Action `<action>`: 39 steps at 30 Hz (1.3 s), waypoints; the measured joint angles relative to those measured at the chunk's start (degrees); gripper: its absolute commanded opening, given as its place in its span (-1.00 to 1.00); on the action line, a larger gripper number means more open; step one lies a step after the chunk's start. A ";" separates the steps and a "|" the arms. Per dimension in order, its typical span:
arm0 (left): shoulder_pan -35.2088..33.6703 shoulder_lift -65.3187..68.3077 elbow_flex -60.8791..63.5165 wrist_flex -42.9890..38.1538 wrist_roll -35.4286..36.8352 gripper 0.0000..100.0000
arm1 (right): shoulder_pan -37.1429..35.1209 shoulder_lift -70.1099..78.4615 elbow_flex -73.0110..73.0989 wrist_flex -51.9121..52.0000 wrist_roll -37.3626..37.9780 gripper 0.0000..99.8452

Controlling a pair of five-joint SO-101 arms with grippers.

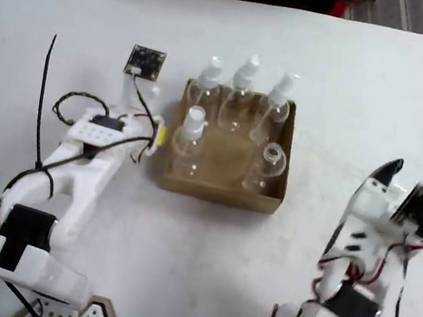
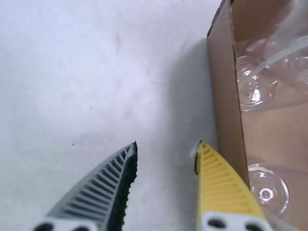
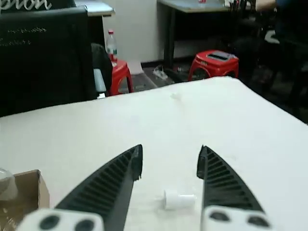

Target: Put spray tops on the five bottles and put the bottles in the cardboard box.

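Since one bottle [image 1: 272,158] in the box [image 1: 222,192] stands bare, the right claw [image 3: 171,150] gapes over a top [image 3: 179,199]. Left claw [image 2: 167,144], released, flanks the box.

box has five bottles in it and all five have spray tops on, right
Not quite. The box does hold five, but only four have tops on. The high view shows the bottle in the corner nearest the right arm with a bare, open neck.
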 measured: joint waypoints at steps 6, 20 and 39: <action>0.00 0.00 0.00 0.00 0.00 -0.62 | 0.62 20.66 -15.21 8.62 -5.36 -0.68; 0.00 0.00 0.00 0.00 0.00 -0.62 | 0.97 62.59 -42.11 21.19 -25.85 -0.67; 0.00 0.00 0.00 0.00 0.00 -0.62 | 5.45 85.01 -57.23 24.35 -36.57 -0.38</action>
